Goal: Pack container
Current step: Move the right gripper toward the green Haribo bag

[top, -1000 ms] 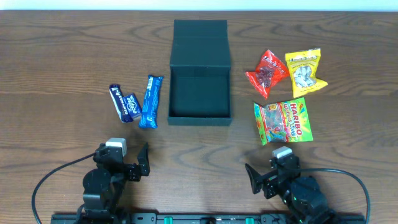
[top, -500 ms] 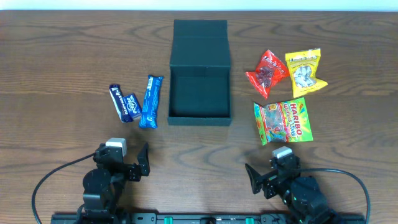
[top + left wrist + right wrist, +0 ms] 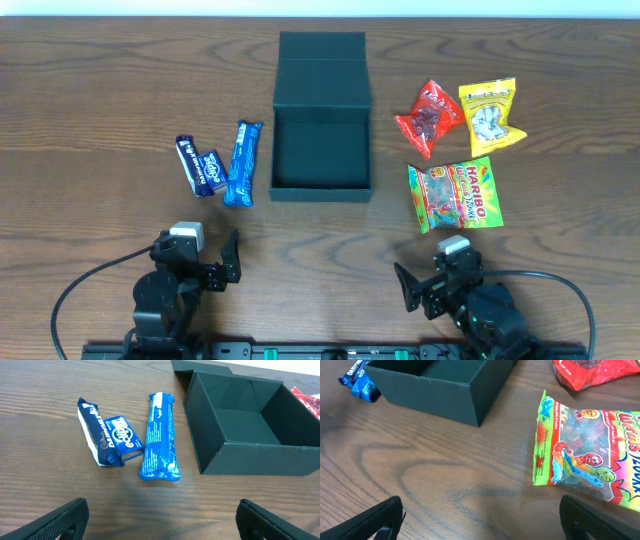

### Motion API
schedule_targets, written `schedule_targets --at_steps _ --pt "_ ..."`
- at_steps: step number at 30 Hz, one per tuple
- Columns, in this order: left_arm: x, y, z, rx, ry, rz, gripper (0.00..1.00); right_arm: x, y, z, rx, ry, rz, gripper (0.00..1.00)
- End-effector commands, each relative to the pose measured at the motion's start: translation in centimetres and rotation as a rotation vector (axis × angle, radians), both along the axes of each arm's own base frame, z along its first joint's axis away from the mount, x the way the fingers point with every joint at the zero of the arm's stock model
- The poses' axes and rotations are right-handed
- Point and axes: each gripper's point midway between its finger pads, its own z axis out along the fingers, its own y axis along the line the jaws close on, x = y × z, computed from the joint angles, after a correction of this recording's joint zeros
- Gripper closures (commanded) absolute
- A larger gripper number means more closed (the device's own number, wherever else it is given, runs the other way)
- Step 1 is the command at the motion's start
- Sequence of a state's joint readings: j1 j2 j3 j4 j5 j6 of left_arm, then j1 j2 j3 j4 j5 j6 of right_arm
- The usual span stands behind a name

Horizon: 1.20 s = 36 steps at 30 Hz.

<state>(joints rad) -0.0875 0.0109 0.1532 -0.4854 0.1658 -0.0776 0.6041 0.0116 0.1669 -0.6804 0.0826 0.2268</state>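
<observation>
The container point(image 3: 321, 192) sits open in the middle of the wooden worktop point(image 3: 100, 90), its flap lid point(image 3: 322, 50) laid back flat on the far side and its dark inside bare. To its left lie three blue wrappers: a bright blue bar point(image 3: 241, 163) nearest the box, then a small blue packet point(image 3: 212, 167) touching a dark blue bar point(image 3: 190, 165) (the small one overlaps the dark bar's edge in the left wrist view). To its right lie a red packet point(image 3: 428, 118) and a yellow packet point(image 3: 489, 115) side by side, with a green Haribo bag point(image 3: 455, 194) nearer the arms. The left tool point(image 3: 162, 520) hangs low at the near edge with its fingers spread wide and nothing between them. The right tool point(image 3: 487, 520) is likewise wide apart and holds nothing, well short of the Haribo bag.
</observation>
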Motion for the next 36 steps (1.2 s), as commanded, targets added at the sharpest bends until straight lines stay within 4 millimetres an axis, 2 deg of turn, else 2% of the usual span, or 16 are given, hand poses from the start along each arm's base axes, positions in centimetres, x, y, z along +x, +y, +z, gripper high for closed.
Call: schedule_targets --at_steps 1,4,8,11,14,21,23,27,30,36 --pt "0.0 -0.1 -0.6 0.001 0.008 -0.006 0.05 0.2 -0.2 -0.2 0.005 0.000 -0.017 0.01" --pt "0.0 -0.1 -0.6 0.001 0.008 -0.006 0.05 0.5 0.3 0.9 0.053 -0.030 -0.013 0.01" --pt "0.0 -0.1 -0.6 0.001 0.008 -0.006 0.05 0.5 2.2 3.0 0.291 0.013 -0.020 0.01" --pt "0.0 -0.1 -0.6 0.001 0.008 -0.006 0.05 0.2 3.2 3.9 0.517 0.132 -0.071 0.01" --pt "0.0 -0.1 -0.6 0.001 0.008 -0.006 0.05 -0.5 4.0 3.9 0.741 0.322 -0.144 0.01" --pt "0.0 -0.1 -0.6 0.001 0.008 -0.006 0.05 -0.9 4.4 3.8 0.757 0.354 -0.130 0.01" --pt "0.0 -0.1 -0.6 0.001 0.008 -0.006 0.05 -0.7 4.7 5.0 0.811 0.344 -0.114 0.01" --pt "0.0 -0.1 -0.6 0.001 0.008 -0.006 0.05 0.1 5.1 9.6 0.913 0.191 -0.034 0.01" --pt "0.0 -0.1 -0.6 0.001 0.008 -0.006 0.05 1.1 3.7 11.1 0.984 0.166 -0.130 0.01" --pt "0.0 -0.1 -0.6 0.001 0.008 -0.006 0.05 2.1 1.2 13.9 0.934 0.133 -0.271 0.01"
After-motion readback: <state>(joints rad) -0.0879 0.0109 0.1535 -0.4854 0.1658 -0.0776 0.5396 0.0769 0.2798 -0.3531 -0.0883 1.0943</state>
